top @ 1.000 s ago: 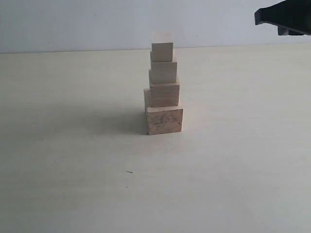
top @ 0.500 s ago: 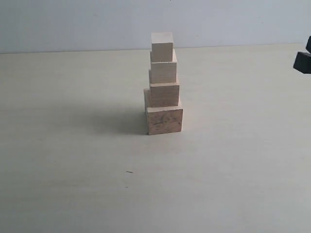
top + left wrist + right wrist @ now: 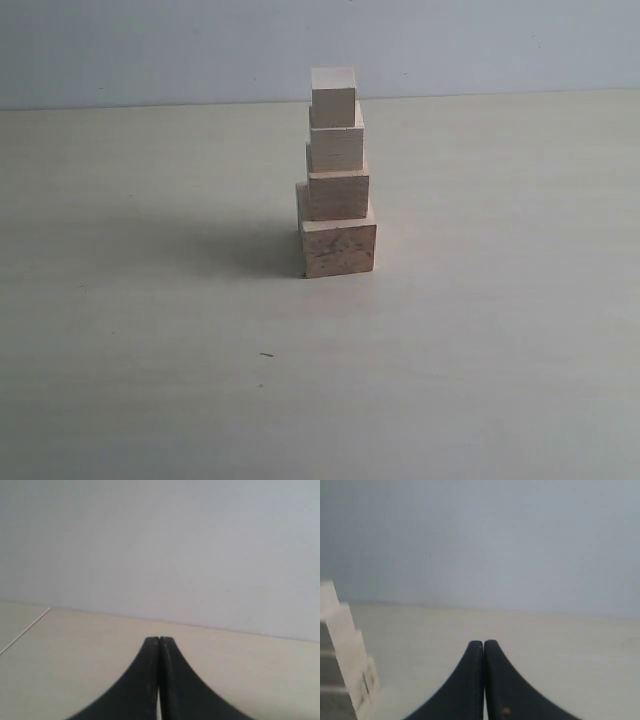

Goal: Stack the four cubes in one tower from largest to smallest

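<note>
Wood tower: four pale cubes stacked as one tower (image 3: pixel 336 170), upright near the middle of the table (image 3: pixel 150 350), nothing touching it.
Order: largest cube (image 3: pixel 339 248) with dark grain marks at the base, second cube (image 3: pixel 338 195) and third cube (image 3: pixel 336 150) above it, smallest cube (image 3: pixel 333 100) on top; steps look slightly off-centre.
Left pincer: left gripper (image 3: pixel 159 641) clenched, tips pressed together, nothing between them; its camera sees only table and wall (image 3: pixel 160 540).
Right pincer: right gripper (image 3: pixel 483 644) clenched, empty; tower shows at the picture's edge, well apart from the tips.
Exterior view: neither arm shows.
Handling: judged light, rigid, smooth-faced; blocks sit loose, so a sideways nudge would likely topple the upper ones.
Hold: if correcting, pinch one cube on two opposite flat side faces at mid-height and lift straight up.
Progress: tower looks complete.
</note>
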You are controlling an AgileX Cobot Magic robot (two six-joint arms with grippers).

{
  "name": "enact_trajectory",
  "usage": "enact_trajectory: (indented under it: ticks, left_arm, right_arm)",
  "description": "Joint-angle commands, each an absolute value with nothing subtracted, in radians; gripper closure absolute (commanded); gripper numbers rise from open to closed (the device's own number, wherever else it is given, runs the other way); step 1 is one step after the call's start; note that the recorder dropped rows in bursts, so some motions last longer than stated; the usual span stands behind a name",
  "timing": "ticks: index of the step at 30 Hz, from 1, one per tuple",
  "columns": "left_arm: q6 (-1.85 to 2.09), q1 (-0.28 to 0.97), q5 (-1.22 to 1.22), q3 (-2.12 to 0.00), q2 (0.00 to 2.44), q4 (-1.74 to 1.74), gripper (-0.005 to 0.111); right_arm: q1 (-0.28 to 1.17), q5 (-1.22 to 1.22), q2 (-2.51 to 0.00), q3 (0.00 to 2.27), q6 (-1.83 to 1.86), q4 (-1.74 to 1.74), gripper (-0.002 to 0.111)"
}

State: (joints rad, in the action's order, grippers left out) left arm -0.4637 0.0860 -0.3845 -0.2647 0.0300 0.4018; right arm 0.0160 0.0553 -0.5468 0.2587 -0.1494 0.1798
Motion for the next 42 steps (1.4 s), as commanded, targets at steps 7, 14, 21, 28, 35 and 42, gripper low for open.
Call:
enact_trajectory:
  ticks: [7, 14, 21, 28, 35, 42]
  left_arm:
    - [-0.609, 0.091, -0.35, -0.078, 0.031, 0.429, 0.107]
    - [-0.637, 0.091, -0.312, -0.078, 0.0, 0.436, 0.107]
    - [-0.637, 0.091, -0.312, -0.078, 0.0, 0.424, 0.107]
    - [-0.635, 0.091, -0.311, -0.078, 0.0, 0.418, 0.107]
    - [-0.635, 0.091, -0.311, -0.078, 0.0, 0.418, 0.107]
    - [-0.635, 0.091, -0.311, -0.078, 0.0, 0.418, 0.107]
  right_arm:
    - [0.012, 0.289, -0.643, 0.021, 0.023, 0.195, 0.108]
    - [0.012, 0.239, -0.641, 0.0, 0.04, 0.13, 0.108]
    - [0.012, 0.239, -0.641, 0.0, 0.038, 0.13, 0.108]
    - [0.012, 0.239, -0.641, 0.0, 0.038, 0.13, 0.108]
    - [0.012, 0.239, -0.641, 0.0, 0.038, 0.13, 0.108]
    - [0.012, 0.239, -0.641, 0.0, 0.038, 0.13, 0.108]
